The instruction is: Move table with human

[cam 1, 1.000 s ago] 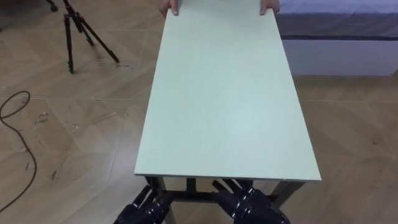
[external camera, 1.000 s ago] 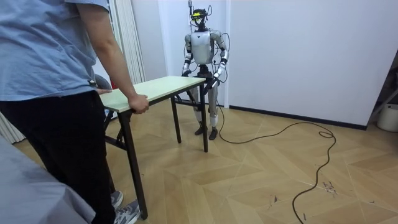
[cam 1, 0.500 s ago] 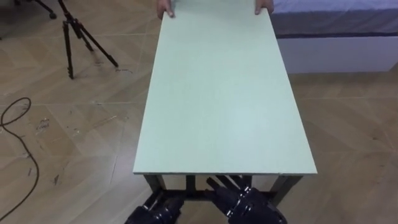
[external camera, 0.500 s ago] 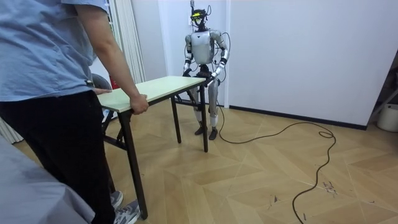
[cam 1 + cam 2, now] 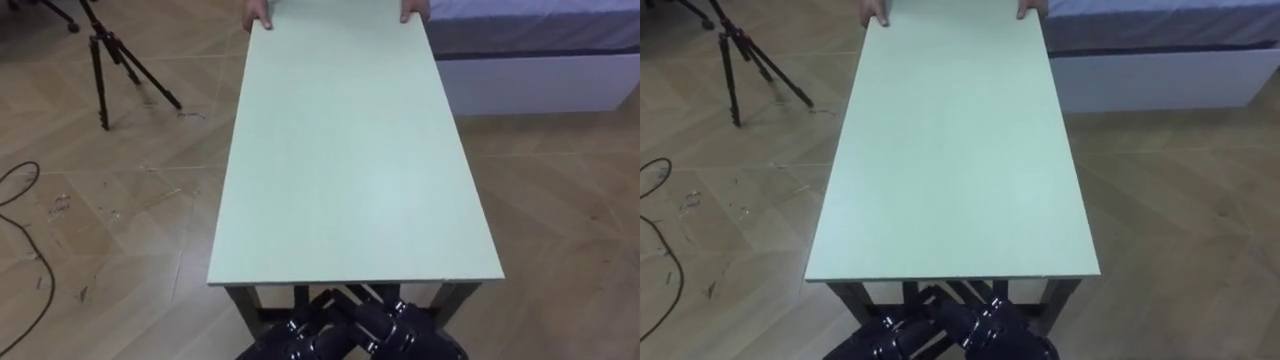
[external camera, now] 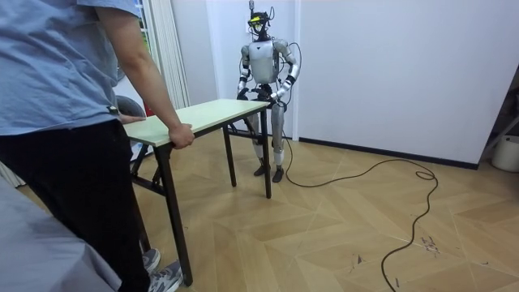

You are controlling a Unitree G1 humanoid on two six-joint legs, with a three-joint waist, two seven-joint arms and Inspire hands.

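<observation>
**Table held at the far end**
Right of the tripod (image 5: 100, 60), the left hand (image 5: 290, 338) and right hand (image 5: 405, 335) are close together just in front of the table's near edge, not yet bearing it. A person's hands (image 5: 258, 15) hold the far corners, with the bed (image 5: 530, 50) at right.

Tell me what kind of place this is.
Probably a bedroom set up for recording: a bed by the far end of the table, herringbone wood floor, and a tripod nearby.
</observation>
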